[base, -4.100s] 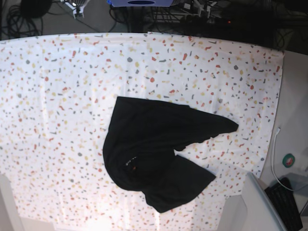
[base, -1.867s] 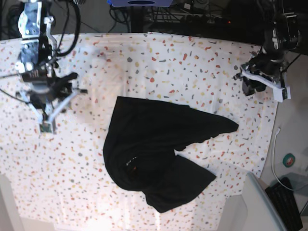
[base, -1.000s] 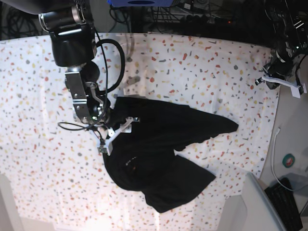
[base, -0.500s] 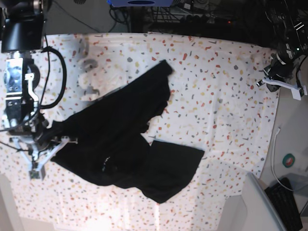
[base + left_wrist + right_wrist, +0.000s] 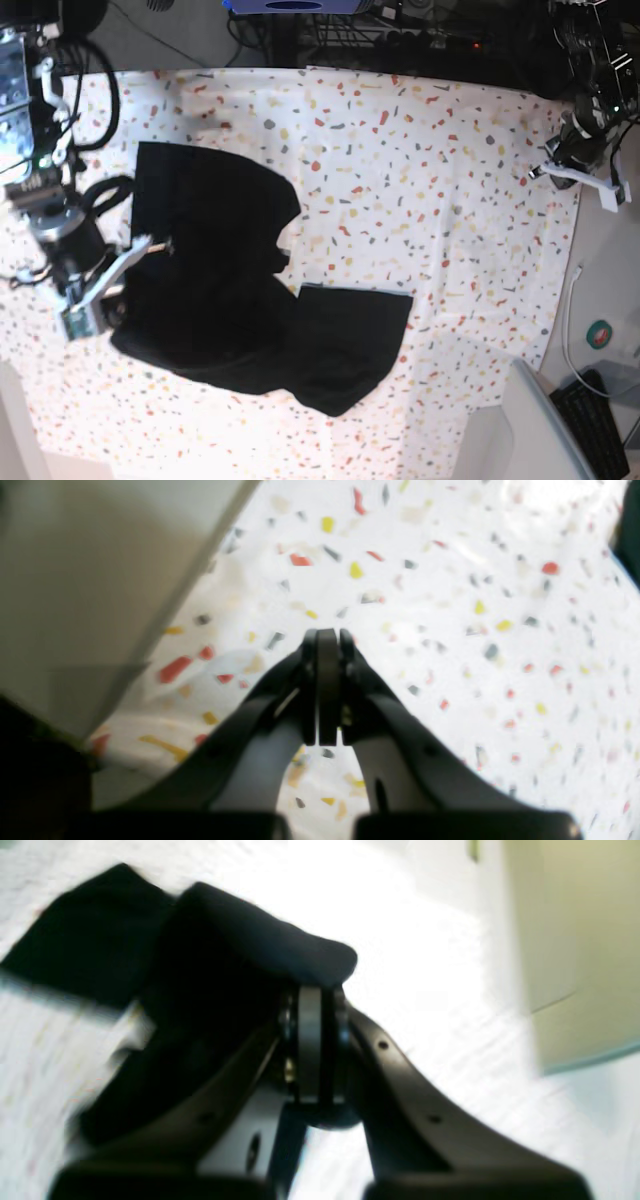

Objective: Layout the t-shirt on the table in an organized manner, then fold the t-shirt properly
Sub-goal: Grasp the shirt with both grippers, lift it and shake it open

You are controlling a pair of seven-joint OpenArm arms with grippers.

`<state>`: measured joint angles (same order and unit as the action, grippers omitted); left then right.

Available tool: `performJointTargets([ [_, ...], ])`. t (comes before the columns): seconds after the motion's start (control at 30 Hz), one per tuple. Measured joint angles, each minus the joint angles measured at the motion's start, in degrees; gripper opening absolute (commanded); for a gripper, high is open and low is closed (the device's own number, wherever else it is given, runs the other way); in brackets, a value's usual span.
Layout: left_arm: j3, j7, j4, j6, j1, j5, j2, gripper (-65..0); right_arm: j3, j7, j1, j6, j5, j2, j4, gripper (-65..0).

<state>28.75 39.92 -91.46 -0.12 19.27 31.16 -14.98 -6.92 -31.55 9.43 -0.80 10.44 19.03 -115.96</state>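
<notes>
Black cloth is pinched in the right gripper [image 5: 310, 1005], whose jaws are closed on a fold of the shirt [image 5: 230, 290] at its left edge in the base view. From there the shirt spreads in a crumpled heap over the left half of the table [image 5: 450, 180], one flap reaching toward the middle. The left gripper [image 5: 327, 635] hangs closed and empty over bare speckled cloth at the table's far right edge, well apart from the shirt.

Judging by this, the laying-out step is in hand and folding has not begun. Next, the held edge likely needs drawing out flat, with the left gripper coming across to take an opposite edge.

Count: one shirt, one table, two grippers.
</notes>
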Motion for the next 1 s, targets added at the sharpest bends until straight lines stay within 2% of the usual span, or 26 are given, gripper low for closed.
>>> performJointTargets([
  [0.1,-5.55,0.31,0.02,-0.04,-1.55,-4.74,-0.46,-65.0,-7.69,3.87,9.66,1.25,0.92,-1.4,0.79,-65.0],
  [0.2,-11.89,0.39,0.26,0.02,-6.36,-10.23,0.81,-65.0,-12.76,6.34,12.74,1.29,1.05,-1.77,3.45,-65.0],
  [0.23,-13.53,0.37,0.26,0.04,-8.76,-11.43,1.99,-57.4,-13.44,6.69,12.41,1.2,0.96,-1.97,4.11,-65.0],
  [0.3,-16.74,0.17,0.44,0.04,-12.83,-11.78,4.28,-29.1,-13.62,7.23,11.98,0.24,0.24,-2.6,5.49,-65.0],
  [0.37,-18.95,-0.02,3.04,-1.36,-17.0,-10.1,6.32,-4.6,-13.84,6.91,12.24,0.15,0.04,-3.15,6.38,-65.0],
  [0.4,-19.21,-0.07,5.75,-1.25,-19.41,-10.84,7.52,0.0,-14.1,6.91,12.48,0.2,0.11,-3.13,6.43,-65.0],
  [0.5,-18.6,0.17,19.65,0.46,-27.47,-11.96,10.08,0.0,-13.99,6.86,12.39,0.39,0.46,-2.91,6.45,-65.0],
  [0.6,-18.47,-0.61,34.86,0.04,-35.63,-11.63,11.65,0.0,-13.7,5.2,12.02,0.31,0.07,-2.82,6.45,-65.0],
  [0.67,-18.86,-4.37,41.99,0.02,-40.15,-12.2,12.94,0.0,-13.81,3.74,12.31,0.31,0.26,-2.84,6.45,-65.0],
  [0.8,-19.32,-18.25,53.4,-0.31,-45.2,-12.48,15.91,0.0,-13.84,3.54,12.15,0.37,0.09,-2.84,6.54,-65.0],
  [0.97,-19.26,-20.74,61.86,0.07,-50.01,-12.74,16.76,0.0,-12.9,3.52,13.03,0.37,0.22,-3.04,8.11,-65.0],
  [1.0,-19.23,-22.01,61.83,-0.04,-49.64,-12.76,16.83,-10.4,-12.13,3.54,13.2,0.37,0.39,-3.06,8.41,-65.0],
])
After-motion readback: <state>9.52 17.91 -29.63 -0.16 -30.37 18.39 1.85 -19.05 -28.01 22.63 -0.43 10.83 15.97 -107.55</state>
